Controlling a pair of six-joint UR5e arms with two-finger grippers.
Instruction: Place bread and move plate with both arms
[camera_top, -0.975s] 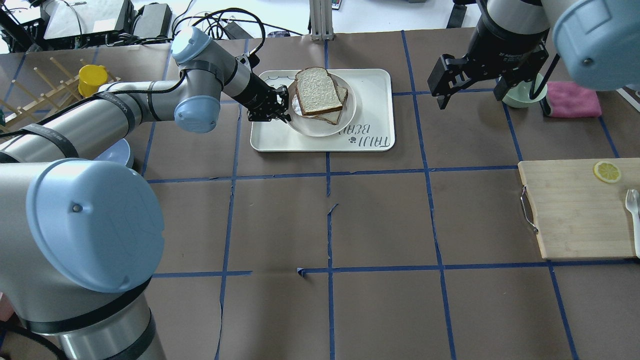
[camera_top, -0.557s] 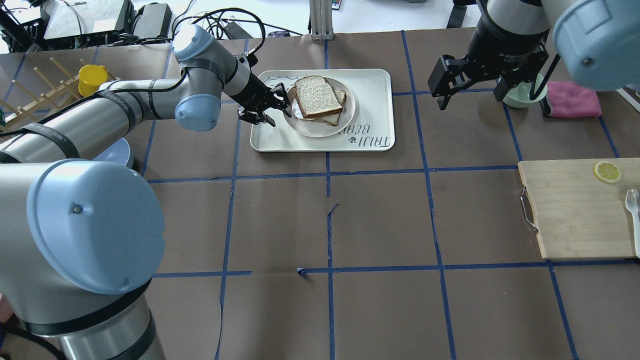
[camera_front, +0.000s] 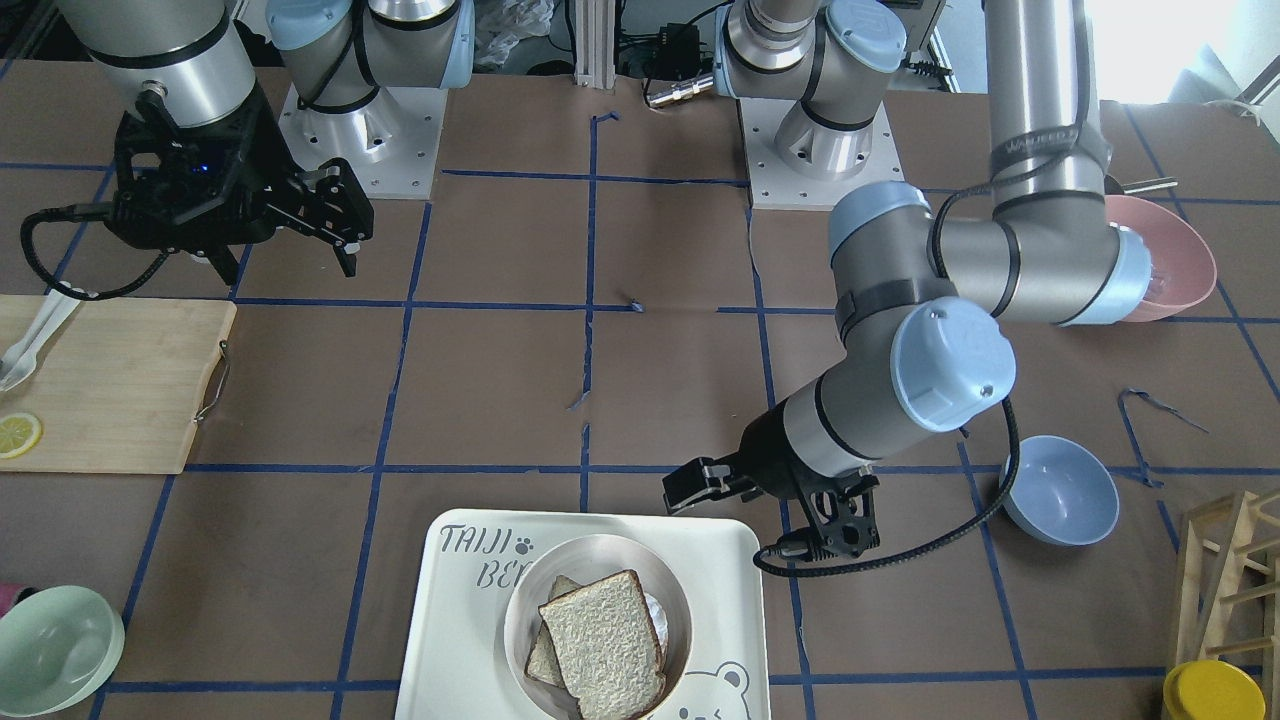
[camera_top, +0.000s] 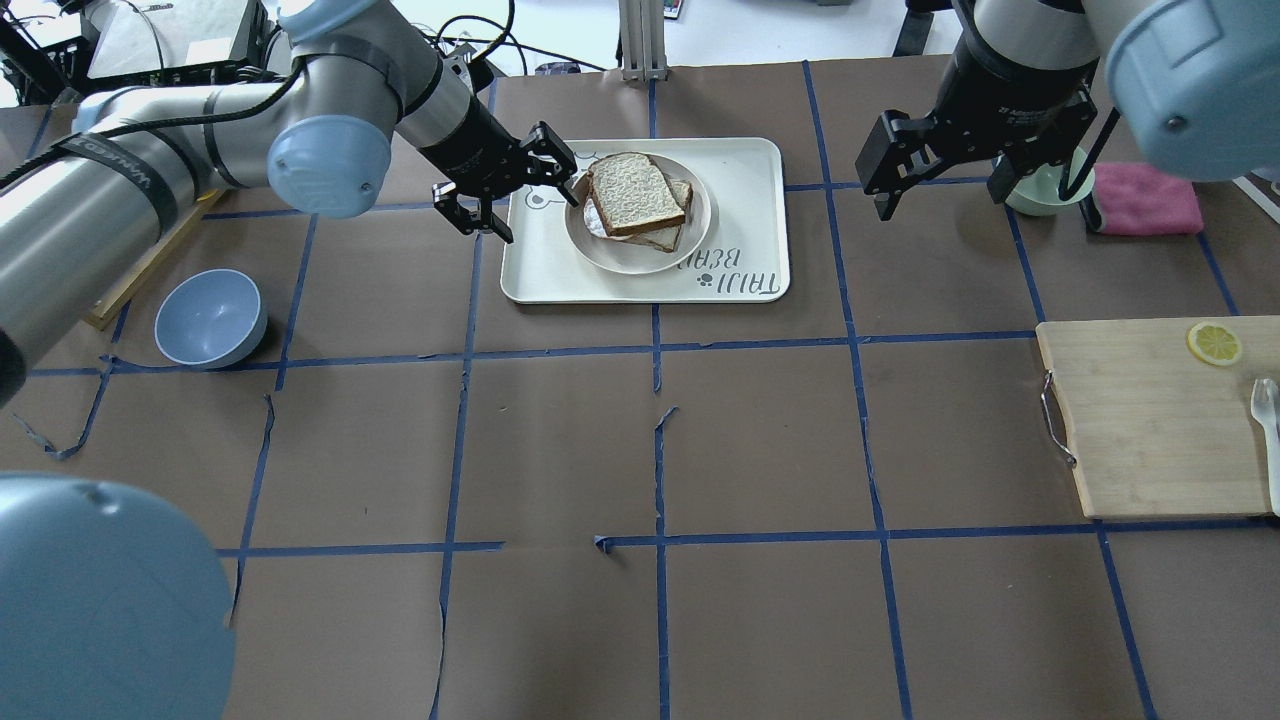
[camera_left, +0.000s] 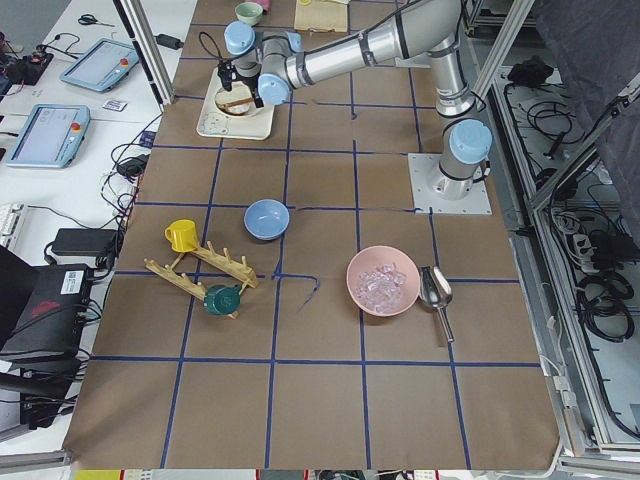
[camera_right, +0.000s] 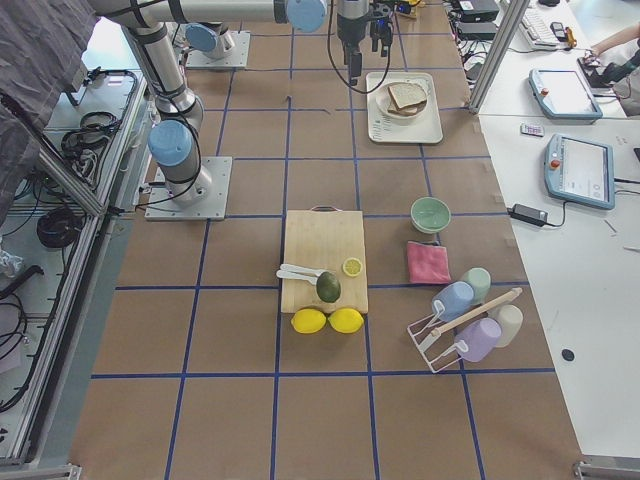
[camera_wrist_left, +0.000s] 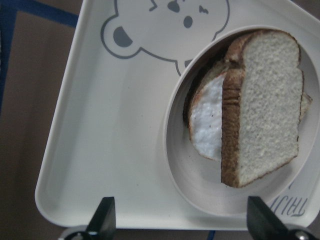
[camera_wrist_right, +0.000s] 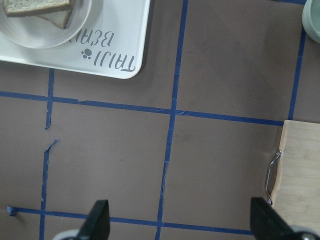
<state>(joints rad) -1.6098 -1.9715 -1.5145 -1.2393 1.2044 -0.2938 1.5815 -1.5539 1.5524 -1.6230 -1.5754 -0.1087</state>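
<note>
The bread (camera_top: 635, 192) lies flat on the plate (camera_top: 620, 262), on top of the other slice, whose white egg (camera_wrist_left: 207, 125) shows under it. The bread also shows in the front view (camera_front: 605, 645) and the left wrist view (camera_wrist_left: 265, 107). My left gripper (camera_top: 540, 218) is open and empty, above the tray's edge just left of the plate and clear of the bread. In the left wrist view (camera_wrist_left: 181, 217) its fingertips show at the bottom of the picture. My right gripper (camera_top: 942, 200) is open and empty, hovering over bare table right of the tray.
The plate stands on a white bear-print tray (camera_top: 650, 285). A pale green bowl (camera_top: 1040, 190) and a pink cloth (camera_top: 1145, 200) lie at the far right. A cutting board (camera_top: 1160, 420) with a lemon slice is at the right, and a blue bowl (camera_top: 210, 318) at the left.
My left gripper let go of the bread, opened wide and drew back and up from the plate. The bread settled onto the other slice. The right arm stayed still.
</note>
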